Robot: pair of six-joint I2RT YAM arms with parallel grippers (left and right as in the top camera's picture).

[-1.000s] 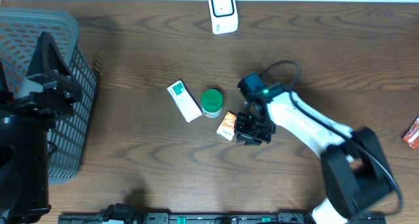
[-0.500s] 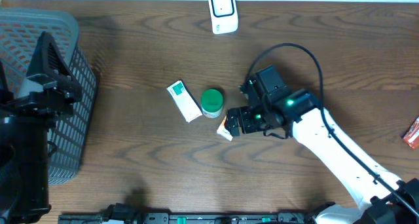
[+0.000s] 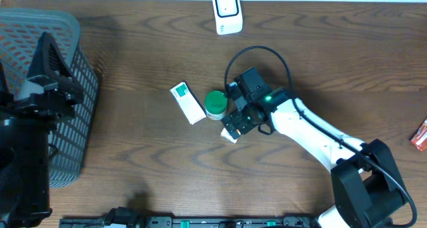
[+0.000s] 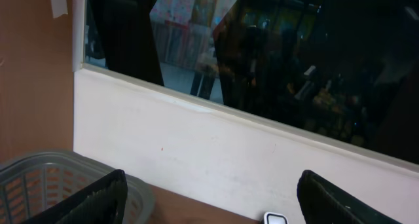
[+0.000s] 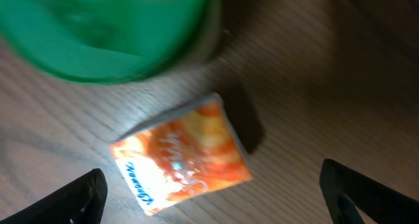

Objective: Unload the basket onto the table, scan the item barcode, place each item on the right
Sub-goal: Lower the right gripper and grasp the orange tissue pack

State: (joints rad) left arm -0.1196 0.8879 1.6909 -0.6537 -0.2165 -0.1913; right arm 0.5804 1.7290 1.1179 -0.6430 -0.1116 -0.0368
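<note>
right gripper [image 5: 217, 196]: fingers spread wide, pinching nothing. directly below, between fingertips: orange snack packet [image 5: 180, 155], flat on wood table [image 3: 133, 155], tilted, touching neither finger. just ahead of fingertips, beside packet: green-lidded tub [image 5: 105, 31]. past tub, farther from gripper: white and green box [image 3: 187, 102]. well ahead, by far table edge: white scanner [image 3: 227, 12]. left gripper [image 4: 209, 204]: fingers spread apart, empty, raised off table, facing white wall and dark window. below its left finger: rim of grey basket [image 4: 39, 175].
</note>
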